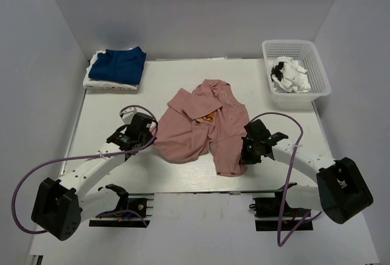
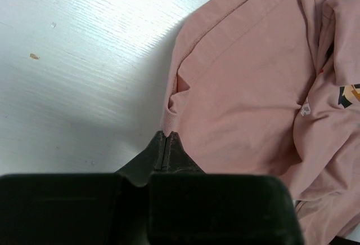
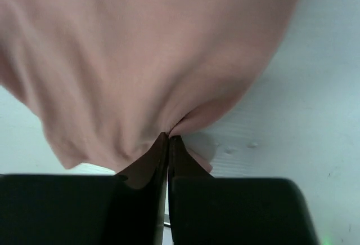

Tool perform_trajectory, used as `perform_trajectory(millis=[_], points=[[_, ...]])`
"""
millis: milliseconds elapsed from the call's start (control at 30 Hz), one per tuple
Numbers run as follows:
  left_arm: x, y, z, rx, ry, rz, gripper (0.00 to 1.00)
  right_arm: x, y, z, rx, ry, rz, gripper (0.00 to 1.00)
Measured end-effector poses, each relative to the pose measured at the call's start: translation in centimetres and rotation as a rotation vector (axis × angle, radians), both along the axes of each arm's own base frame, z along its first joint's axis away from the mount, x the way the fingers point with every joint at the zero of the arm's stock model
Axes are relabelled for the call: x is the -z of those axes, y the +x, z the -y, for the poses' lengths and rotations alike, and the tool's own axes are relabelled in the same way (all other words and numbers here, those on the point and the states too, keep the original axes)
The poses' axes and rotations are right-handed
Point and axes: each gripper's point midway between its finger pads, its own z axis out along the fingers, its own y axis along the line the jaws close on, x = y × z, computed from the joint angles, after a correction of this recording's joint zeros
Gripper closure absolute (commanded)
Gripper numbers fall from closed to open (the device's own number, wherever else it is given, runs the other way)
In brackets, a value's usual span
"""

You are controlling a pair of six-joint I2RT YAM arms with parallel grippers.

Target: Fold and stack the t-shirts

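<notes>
A dusty-pink t-shirt (image 1: pixel 201 125) lies crumpled in the middle of the white table, its small orange-brown graphic (image 1: pixel 207 117) showing in a fold. My left gripper (image 1: pixel 150 133) is at the shirt's left edge. In the left wrist view its jaws (image 2: pixel 167 134) are shut, pinching the hem of the pink cloth (image 2: pixel 247 87). My right gripper (image 1: pixel 246 150) sits at the shirt's lower right. In the right wrist view it (image 3: pixel 169 136) is shut on a gathered fold of pink cloth (image 3: pixel 140 59). A folded navy t-shirt (image 1: pixel 125 64) rests on a white one (image 1: pixel 96 82) at the back left.
A white plastic basket (image 1: pixel 317 64) stands at the back right with white cloth (image 1: pixel 291 77) in it. Grey walls close in the table on three sides. Purple cables loop beside both arms.
</notes>
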Motion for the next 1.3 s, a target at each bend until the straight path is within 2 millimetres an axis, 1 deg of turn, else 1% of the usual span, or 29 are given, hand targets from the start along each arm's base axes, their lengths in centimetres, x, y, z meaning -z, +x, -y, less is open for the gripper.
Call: perform_trajectory(millis=[67, 100, 133, 167, 200, 233, 267, 300, 333, 400, 467, 500, 567, 667, 767, 833, 900, 967, 1067, 1133, 1200, 1300], points=[[-0.3, 0.1, 0.1, 0.006, 0.003, 0.004, 1.00, -0.4, 0.6, -0.4, -0.001, 0.016, 0.028, 1.00], [-0.8, 0.3, 0.1, 0.008, 0.005, 0.010, 1.00, -1.0, 1.1, -0.6, 0.001, 0.022, 0.054, 1.00], [-1.5, 0.7, 0.2, 0.009, 0.004, 0.024, 1.00, -2.0, 2.0, -0.8, 0.000, 0.028, 0.095, 1.00], [-2.5, 1.1, 0.3, 0.008, 0.001, 0.041, 1.00, -3.5, 3.3, -1.0, 0.007, 0.035, 0.153, 1.00], [-3.8, 1.6, 0.4, 0.008, 0.002, 0.064, 1.00, -5.6, 4.8, -1.2, 0.019, 0.038, 0.224, 1.00], [-5.3, 2.4, 0.6, 0.007, -0.001, 0.097, 1.00, -8.0, 6.5, -1.5, 0.030, 0.046, 0.305, 1.00], [-8.1, 3.4, 0.8, 0.004, -0.011, 0.153, 1.00, -11.2, 8.4, -1.8, 0.046, 0.064, 0.409, 1.00], [-9.2, 3.9, 1.0, 0.002, -0.018, 0.179, 1.00, -14.3, 9.9, -2.0, 0.064, 0.087, 0.503, 1.00], [-11.6, 4.6, 1.1, 0.001, -0.023, 0.227, 1.00, -17.8, 11.1, -1.8, 0.088, 0.099, 0.601, 1.00], [-16.4, 5.8, 1.1, -0.006, -0.042, 0.339, 1.00, -25.3, 12.7, -1.0, 0.147, 0.132, 0.799, 1.00], [-21.3, 6.1, 0.6, -0.016, -0.052, 0.451, 1.00, -31.2, 12.9, 0.2, 0.194, 0.157, 0.944, 1.00], [-23.6, 6.0, 0.3, -0.021, -0.059, 0.507, 1.00, -34.5, 12.7, 0.9, 0.216, 0.173, 1.022, 1.00], [-27.9, 5.4, -0.6, -0.031, -0.063, 0.607, 1.00, -39.7, 11.8, 2.3, 0.245, 0.195, 1.145, 1.00], [-34.3, 3.8, -2.4, -0.062, -0.071, 0.755, 1.00, -46.1, 9.9, 4.3, 0.273, 0.211, 1.295, 1.00], [-39.5, 1.3, -4.7, -0.097, -0.073, 0.883, 1.00, -51.1, 7.8, 6.4, 0.303, 0.208, 1.416, 1.00], [-42.4, -0.6, -6.1, -0.112, -0.073, 0.957, 1.00, -53.8, 6.4, 7.9, 0.325, 0.197, 1.483, 1.00], [-45.2, -2.7, -7.4, -0.117, -0.077, 1.032, 1.00, -55.7, 5.1, 9.0, 0.339, 0.191, 1.535, 1.00], [-47.9, -4.8, -8.5, -0.116, -0.084, 1.106, 1.00, -57.5, 3.7, 10.1, 0.351, 0.190, 1.585, 1.00], [-50.6, -6.8, -9.6, -0.120, -0.092, 1.187, 1.00, -59.0, 2.4, 11.2, 0.366, 0.178, 1.638, 1.00], [-51.2, -7.0, -9.8, -0.123, -0.086, 1.206, 1.00, -59.3, 2.5, 11.4, 0.369, 0.162, 1.651, 1.00], [-51.1, -6.4, -9.7, -0.126, -0.062, 1.199, 1.00, -59.2, 3.3, 11.1, 0.365, 0.134, 1.647, 1.00], [-50.0, -3.9, -9.0, -0.143, -0.010, 1.157, 1.00, -58.4, 5.9, 10.3, 0.367, 0.068, 1.624, 1.00]])
